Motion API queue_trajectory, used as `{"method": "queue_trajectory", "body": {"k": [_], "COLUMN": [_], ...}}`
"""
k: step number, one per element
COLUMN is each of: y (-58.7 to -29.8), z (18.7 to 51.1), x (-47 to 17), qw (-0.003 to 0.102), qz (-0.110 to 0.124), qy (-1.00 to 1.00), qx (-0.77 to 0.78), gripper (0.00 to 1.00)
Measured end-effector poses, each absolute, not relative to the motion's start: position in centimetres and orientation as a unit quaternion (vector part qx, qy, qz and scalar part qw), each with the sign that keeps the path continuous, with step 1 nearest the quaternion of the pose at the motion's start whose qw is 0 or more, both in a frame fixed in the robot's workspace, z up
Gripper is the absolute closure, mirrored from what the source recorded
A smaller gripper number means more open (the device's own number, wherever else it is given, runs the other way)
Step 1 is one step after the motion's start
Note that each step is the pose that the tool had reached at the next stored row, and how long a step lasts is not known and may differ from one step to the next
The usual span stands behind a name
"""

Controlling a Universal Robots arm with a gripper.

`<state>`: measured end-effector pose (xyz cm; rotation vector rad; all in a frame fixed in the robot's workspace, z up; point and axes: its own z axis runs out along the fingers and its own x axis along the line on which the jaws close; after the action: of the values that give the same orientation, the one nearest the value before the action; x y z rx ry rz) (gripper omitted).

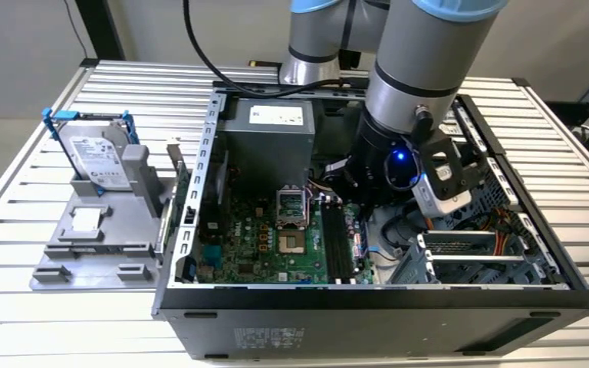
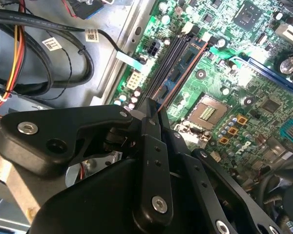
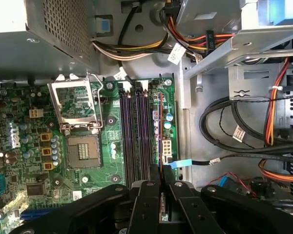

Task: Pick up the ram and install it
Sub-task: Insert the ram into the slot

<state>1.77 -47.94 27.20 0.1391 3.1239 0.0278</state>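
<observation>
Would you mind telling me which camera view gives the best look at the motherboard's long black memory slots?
The first wrist view: the memory slots run nearly their whole length, unobstructed, beside the processor socket. The second wrist view shows them slanting away, their near end hidden behind the gripper. The exterior view shows them small, partly behind the arm.

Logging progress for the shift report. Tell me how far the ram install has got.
Done: the pick-up looks finished. The gripper is shut on the ram, a thin board seen edge-on in its grip in the first wrist view. In hand: it hangs inside the open case, just above the long black motherboard slots. Left: seating it; the slots look empty.
</observation>
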Motion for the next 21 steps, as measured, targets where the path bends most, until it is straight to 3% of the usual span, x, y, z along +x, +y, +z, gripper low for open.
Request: {"method": "queue_trajectory", "body": {"k": [21], "y": [-47.75], "z": [26.82], "x": [0.84], "qw": [0.007], "qz": [0.009], "qy": [0.999], "qx": [0.044], "gripper": [1.00]}}
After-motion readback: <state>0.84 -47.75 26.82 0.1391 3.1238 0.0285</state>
